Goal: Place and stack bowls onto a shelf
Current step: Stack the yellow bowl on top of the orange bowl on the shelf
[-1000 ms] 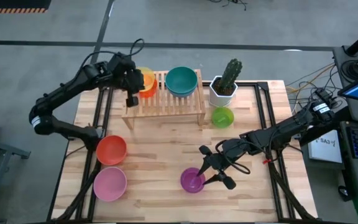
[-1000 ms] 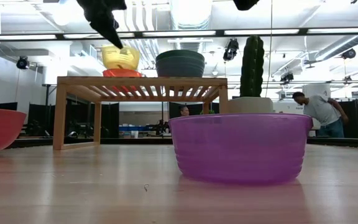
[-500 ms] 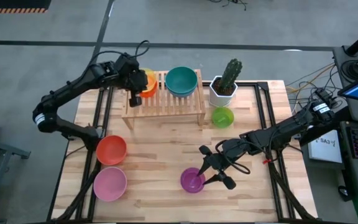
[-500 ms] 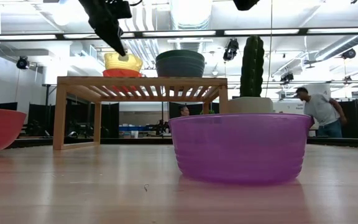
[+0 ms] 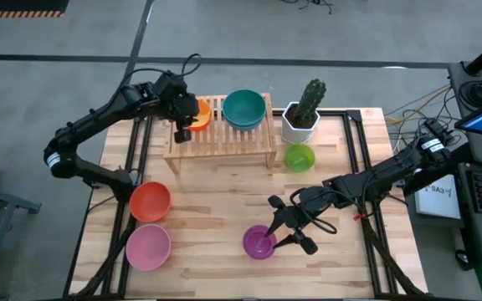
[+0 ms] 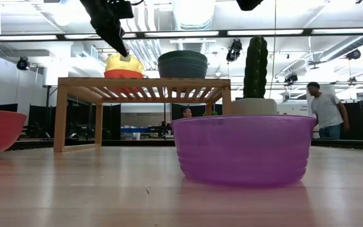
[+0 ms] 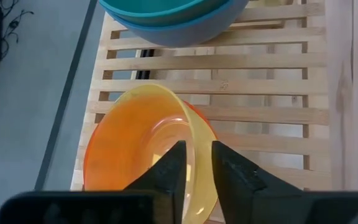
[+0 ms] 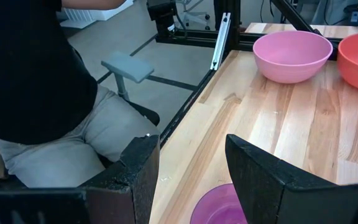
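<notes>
A second before, the small yellow plastic bowl [image 7: 160,143] had sat tilted in the round orange plastic bowl at the left end of the low light-wood slatted shelf [image 5: 224,138]; it now sat level, nested in that bowl [image 6: 123,74]. The left tool [image 7: 195,167] still straddled the yellow bowl's rim, one finger inside and one outside, its jaws narrowly parted; whether they still pinched the rim could not be told. Beside that stack on the shelf, a teal plastic bowl [image 5: 244,108] sat inside a blue plastic bowl [image 7: 185,34]. The right tool [image 5: 297,235] hovered, partly open, just over the edge of the empty purple plastic bowl [image 5: 258,242] on the wooden tabletop [image 5: 216,209]. A red-orange bowl [image 5: 150,201], a pink bowl [image 5: 148,247] and a lime green bowl [image 5: 299,156] stood empty on the tabletop.
</notes>
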Tool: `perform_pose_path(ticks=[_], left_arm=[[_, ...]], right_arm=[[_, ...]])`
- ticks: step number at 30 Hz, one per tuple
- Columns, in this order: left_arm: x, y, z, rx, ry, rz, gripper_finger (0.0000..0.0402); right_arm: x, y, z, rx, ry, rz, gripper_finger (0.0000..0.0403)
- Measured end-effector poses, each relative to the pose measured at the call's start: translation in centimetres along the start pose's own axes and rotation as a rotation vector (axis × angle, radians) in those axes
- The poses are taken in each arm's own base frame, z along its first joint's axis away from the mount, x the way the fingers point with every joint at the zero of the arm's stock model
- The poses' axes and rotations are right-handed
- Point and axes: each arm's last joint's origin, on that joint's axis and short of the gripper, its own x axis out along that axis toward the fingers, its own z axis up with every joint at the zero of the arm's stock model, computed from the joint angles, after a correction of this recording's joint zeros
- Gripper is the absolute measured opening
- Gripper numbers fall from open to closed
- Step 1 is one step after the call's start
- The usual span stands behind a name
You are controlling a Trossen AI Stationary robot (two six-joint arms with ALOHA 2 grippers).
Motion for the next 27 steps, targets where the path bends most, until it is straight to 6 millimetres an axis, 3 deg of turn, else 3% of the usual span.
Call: perform_pose_path(ticks=[7,14,18,27], left_arm=[[-1.5,-0.3,-0.2,-0.013,-0.067,-0.032,0.0071],[-5.1,-0.8,-0.2,0.021,-0.347,-0.040,0.0034],[-4.0,-1.5,-1.7,0.023,-0.391,0.014,0.0005],[0.1,-2.5,-4.8,-0.045,-0.443,0.193,0.0001]], right_arm=[[0.0,0.0,0.0,0.020,0.000,0.000,0.0173],[0.0,0.0,0.0,0.024,-0.006,-0.031,0.0173],[0.0,-0.1,0.1,0.015,-0.013,-0.048,0.0173],[0.0,0.0,0.4,0.010,-0.042,-0.045,0.0173]])
